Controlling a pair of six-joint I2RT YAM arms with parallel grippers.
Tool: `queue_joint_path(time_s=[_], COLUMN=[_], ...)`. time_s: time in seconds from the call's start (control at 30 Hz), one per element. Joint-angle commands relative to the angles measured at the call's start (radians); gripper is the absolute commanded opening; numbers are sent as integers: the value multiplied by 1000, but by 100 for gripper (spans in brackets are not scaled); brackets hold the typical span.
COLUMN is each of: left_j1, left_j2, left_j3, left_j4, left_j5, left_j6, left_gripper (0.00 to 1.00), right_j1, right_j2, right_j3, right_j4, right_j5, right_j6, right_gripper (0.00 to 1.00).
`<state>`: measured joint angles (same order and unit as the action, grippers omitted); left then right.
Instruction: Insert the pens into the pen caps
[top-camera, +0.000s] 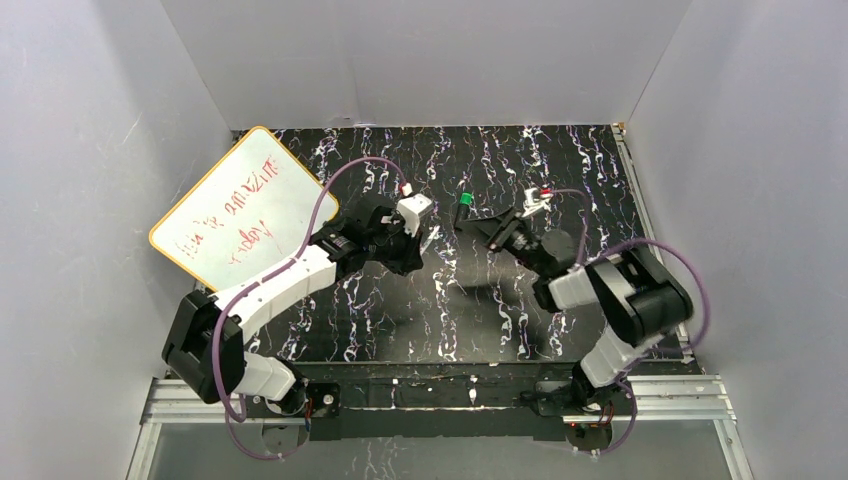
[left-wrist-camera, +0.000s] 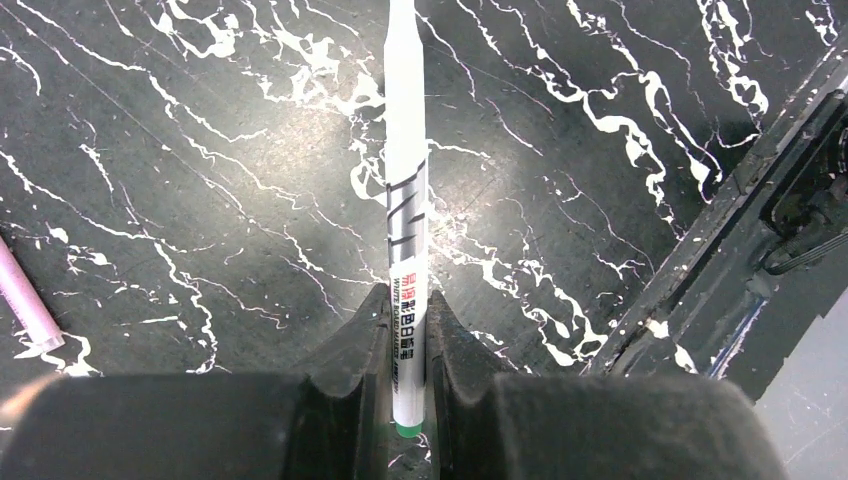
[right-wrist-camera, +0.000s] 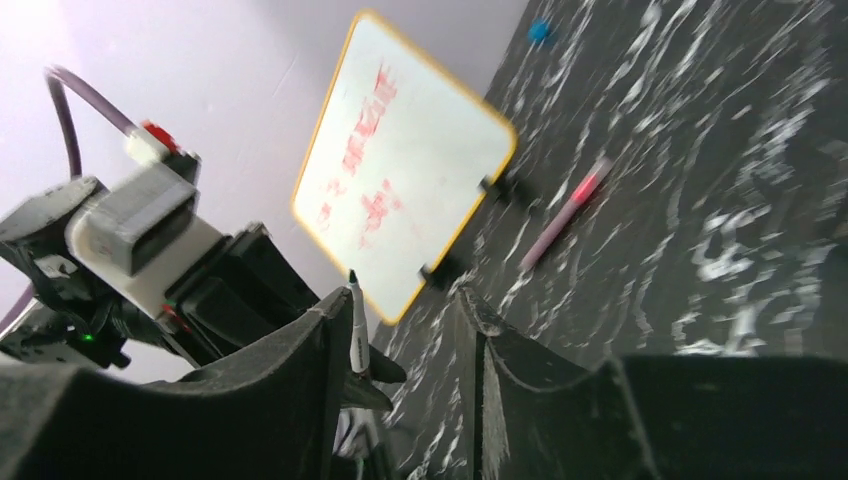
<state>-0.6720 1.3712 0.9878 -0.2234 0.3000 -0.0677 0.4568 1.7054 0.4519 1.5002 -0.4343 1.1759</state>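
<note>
L gripper clamped on slim white-grey pen at mid-table; pen sticks out fwd past the fingers, over black white-veined table top. R gripper: fingers apart, nothing btwn them. Small green cap sits just beside its tip, centre-far. Slim magenta pen lies on table nr yellow-rimmed whiteboard, far left.

You had bare table near the arms' bases. Mid-table, the left gripper, with a white pen jutting from it, stood close to the right gripper. The whiteboard blocked the back left, and walls closed three sides.
</note>
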Motion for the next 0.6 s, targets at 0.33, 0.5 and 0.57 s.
queue_joint_path(time_s=[0.33, 0.5, 0.57], left_j1=[17, 60, 74], left_j2=[20, -10, -34], left_j3=[10, -14, -24], left_j4=[-31, -7, -1], left_j5=[-32, 13, 22], left_j6=[102, 97, 93], left_gripper=[0, 0, 0], right_j1=[-62, -63, -65], right_j2=[-642, -542, -519], right_j3=[289, 392, 390], right_j4=[-1404, -1571, -1572], right_j5=[645, 736, 740], right_j6=[-539, -888, -1046], right_gripper=[65, 69, 70])
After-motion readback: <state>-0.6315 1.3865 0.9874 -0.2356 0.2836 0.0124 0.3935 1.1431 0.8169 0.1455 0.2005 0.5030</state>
